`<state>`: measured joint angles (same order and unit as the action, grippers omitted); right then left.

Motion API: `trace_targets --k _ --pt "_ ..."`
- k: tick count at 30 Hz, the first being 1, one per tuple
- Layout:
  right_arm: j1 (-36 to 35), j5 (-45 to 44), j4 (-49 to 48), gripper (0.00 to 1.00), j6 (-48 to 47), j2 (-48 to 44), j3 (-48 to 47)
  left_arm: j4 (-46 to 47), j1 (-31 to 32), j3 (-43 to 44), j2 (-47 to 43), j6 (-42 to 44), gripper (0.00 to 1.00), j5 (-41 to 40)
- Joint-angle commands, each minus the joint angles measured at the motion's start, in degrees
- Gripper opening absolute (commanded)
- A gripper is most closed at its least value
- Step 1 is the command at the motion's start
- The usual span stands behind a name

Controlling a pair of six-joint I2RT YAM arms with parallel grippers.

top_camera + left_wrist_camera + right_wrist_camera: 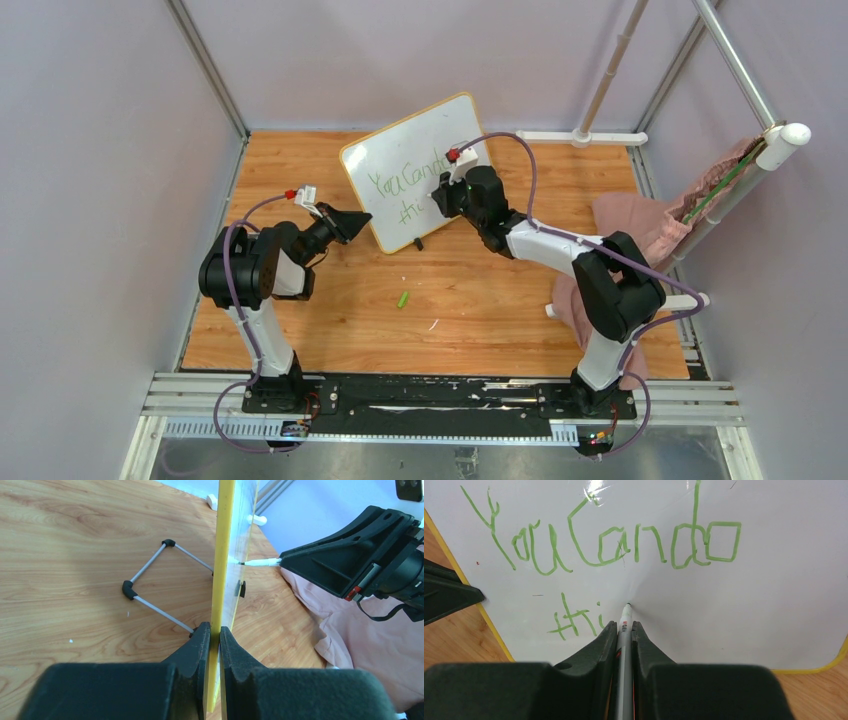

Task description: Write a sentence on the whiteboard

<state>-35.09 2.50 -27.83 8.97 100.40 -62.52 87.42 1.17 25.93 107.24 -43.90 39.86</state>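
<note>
Wood-grain table [480,300], lavender walls on three sides. The whiteboard [410,165] stands propped at far centre, turned at an angle. My left gripper [214,631] is pinched tight on its yellow edge. My right gripper [624,626] is closed on a marker [626,614], tip touching the board under the green sentence [599,542]. A small green piece [402,299] lies on the wood nearer my bases. Pink cloth [640,225] is bunched at the right edge.

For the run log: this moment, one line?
left gripper jaws shut on whiteboard rim; right gripper jaws shut on marker, tip at board; sentence: "You Can do thi"
</note>
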Motion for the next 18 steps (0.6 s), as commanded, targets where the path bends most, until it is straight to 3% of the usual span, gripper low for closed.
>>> trace_targets --k 1,18 --pt "-0.36 0.75 -0.42 0.00 -0.91 1.33 -2.04 1.28 0.92 0.52 1.66 0.75 0.00 -0.04" --pt "-2.46 0.68 -0.78 0.00 -1.21 1.38 -1.01 1.34 0.93 0.52 1.65 0.74 0.00 -0.09"
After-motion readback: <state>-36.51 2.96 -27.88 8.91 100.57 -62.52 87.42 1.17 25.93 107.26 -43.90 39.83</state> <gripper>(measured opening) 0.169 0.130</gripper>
